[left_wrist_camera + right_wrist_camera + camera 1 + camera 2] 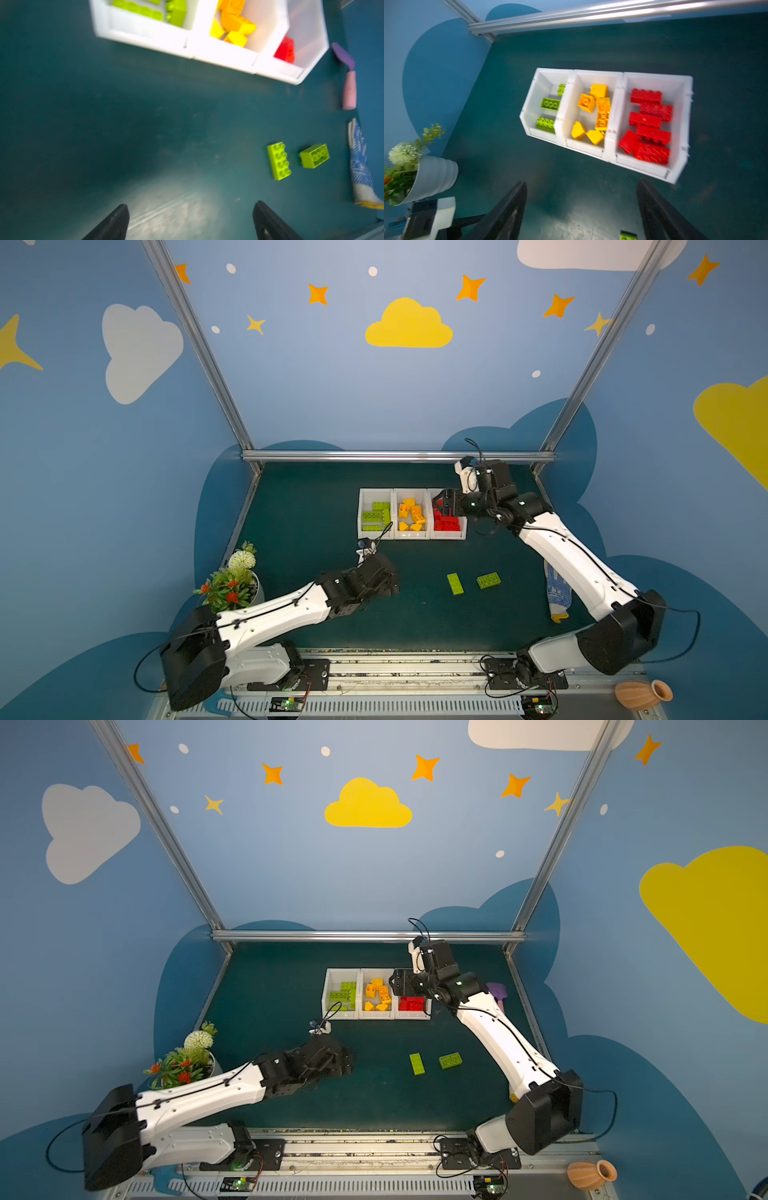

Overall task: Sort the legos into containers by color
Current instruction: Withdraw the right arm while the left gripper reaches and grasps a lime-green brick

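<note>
**Top views.** Three white bins stood in a row at 12 o'clock on the bench (307,514): green bin (365,497), yellow bin (400,494) and red bin (449,536). At 5 o'clock of them lay two loose pieces, a long green brick (455,583) and a second green brick (488,580), apart. The right gripper (440,502) hung over the red bin and the left gripper (390,585) at 7 o'clock of the bins. A purple spatula (496,992) showed in a top view, a glove (557,589) in a top view.

**Left wrist.** The left gripper (191,204) was spread and empty. Both loose bricks, the spatula and the glove appeared together.

**Right wrist.** The right gripper (582,181) was spread and empty. Six red, six yellow and three visible green bricks lay in their bins.
</note>
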Controlling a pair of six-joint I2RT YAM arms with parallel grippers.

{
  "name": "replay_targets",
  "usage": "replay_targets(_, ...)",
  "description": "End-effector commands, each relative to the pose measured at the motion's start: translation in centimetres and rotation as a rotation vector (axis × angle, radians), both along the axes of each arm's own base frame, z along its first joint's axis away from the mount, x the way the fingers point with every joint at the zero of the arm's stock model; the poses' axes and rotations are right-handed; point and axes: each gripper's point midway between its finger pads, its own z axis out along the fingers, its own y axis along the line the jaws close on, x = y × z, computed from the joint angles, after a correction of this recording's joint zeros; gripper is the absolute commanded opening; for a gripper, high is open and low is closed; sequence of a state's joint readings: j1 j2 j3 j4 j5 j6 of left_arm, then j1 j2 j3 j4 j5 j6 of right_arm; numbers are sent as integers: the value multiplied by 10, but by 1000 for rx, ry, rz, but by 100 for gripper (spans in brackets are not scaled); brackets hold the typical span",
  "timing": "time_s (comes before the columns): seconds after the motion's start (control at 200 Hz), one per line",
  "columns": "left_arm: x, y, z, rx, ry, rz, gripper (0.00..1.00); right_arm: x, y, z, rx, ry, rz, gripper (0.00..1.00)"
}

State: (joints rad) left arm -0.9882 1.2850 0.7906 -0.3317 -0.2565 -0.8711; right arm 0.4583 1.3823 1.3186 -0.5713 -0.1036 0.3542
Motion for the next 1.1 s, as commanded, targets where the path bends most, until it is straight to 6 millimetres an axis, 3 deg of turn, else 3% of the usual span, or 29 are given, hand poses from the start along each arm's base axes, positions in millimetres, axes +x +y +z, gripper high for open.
replay_targets(0.0, 12, -27, 5, -6, -37, 45, 93, -13, -36, -14, 2, 16, -120, 83)
replay_targets(0.28, 17, -98, -23, 94, 47, 41, 96, -42, -116, -55, 7, 70, -415, 88)
replay_targets(0.42, 17, -129, -39, 142, 74, 20, 96, -51, -144, -62, 42, 67, -527, 89)
replay_targets(0.651, 18, -156, -62, 187, 114, 20, 96, -57, -159, -64, 73, 34, -611, 90)
replay_targets(0.916, 23, -181, -79, 208, 145, -6, 96, -57, -161, -72, 82, 47, -630, 90)
replay_targets(1.096, 25, -182, -91, 263, 149, -12, 94, -59, -164, -74, 83, 45, -642, 90)
